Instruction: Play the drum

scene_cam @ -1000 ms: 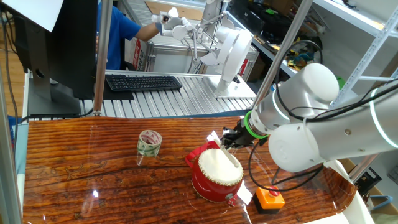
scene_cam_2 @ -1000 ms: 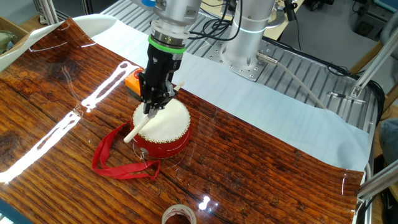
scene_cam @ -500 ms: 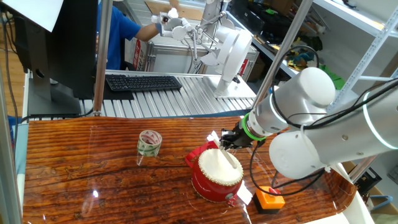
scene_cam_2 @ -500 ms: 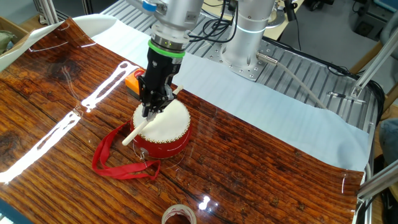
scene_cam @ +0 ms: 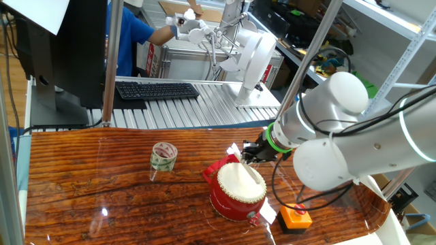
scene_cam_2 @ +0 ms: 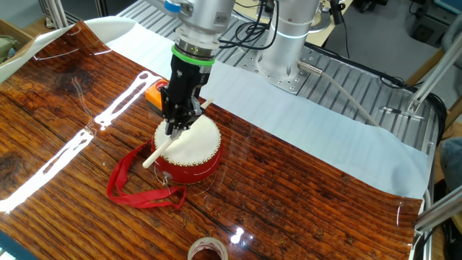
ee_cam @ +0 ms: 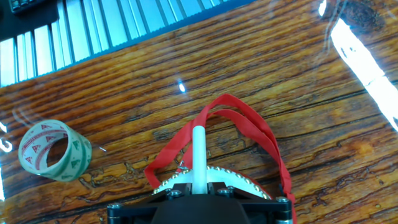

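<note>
Red drum [scene_cam_2: 189,148], fingers [scene_cam_2: 178,124] seemingly gripping stick [scene_cam_2: 163,146]

Bright, sharp frames; white glare streaks the table [scene_cam_2: 65,155]

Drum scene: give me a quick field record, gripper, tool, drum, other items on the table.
gripper: gripper above the drum, shut on the white stick
stick: white stick slanting down across the skin, free end past the drum's rim
drum: drum upright on the table, cream skin facing up
strap: red strap lying loose on the wood beside the drum
tape roll: tape roll standing apart from the drum
button box: orange button box near the table edge
</note>
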Controlling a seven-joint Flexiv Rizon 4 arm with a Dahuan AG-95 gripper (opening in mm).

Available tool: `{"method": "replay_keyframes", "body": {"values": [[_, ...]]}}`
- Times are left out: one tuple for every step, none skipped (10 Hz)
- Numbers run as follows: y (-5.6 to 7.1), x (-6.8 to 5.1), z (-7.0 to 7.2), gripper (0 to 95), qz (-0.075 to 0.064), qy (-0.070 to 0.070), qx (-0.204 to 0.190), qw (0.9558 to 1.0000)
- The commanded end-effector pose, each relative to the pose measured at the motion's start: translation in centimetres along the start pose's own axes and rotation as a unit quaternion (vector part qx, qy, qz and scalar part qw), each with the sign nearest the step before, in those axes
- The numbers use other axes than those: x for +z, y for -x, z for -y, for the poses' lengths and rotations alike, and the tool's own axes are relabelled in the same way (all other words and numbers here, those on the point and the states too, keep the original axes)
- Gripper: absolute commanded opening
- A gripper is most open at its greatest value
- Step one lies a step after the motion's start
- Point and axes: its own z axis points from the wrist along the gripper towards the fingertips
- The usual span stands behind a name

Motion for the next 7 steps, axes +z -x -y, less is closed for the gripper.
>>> {"method": "replay_keyframes", "body": {"values": [[0.03, 0.11, -0.04, 0.0, -0.003, -0.001, 0.000, 1.0000], [0.03, 0.11, -0.03, 0.0, -0.006, -0.002, 0.001, 1.0000], [0.03, 0.11, -0.03, 0.0, -0.006, -0.002, 0.002, 1.0000], [0.03, 0.11, -0.03, 0.0, -0.006, -0.003, 0.004, 1.0000], [0.03, 0.11, -0.03, 0.0, -0.005, -0.005, 0.004, 1.0000], [0.04, 0.11, -0.01, 0.0, -0.006, -0.006, 0.003, 1.0000], [0.04, 0.12, 0.02, 0.0, -0.006, -0.009, 0.005, 0.9999]]}}
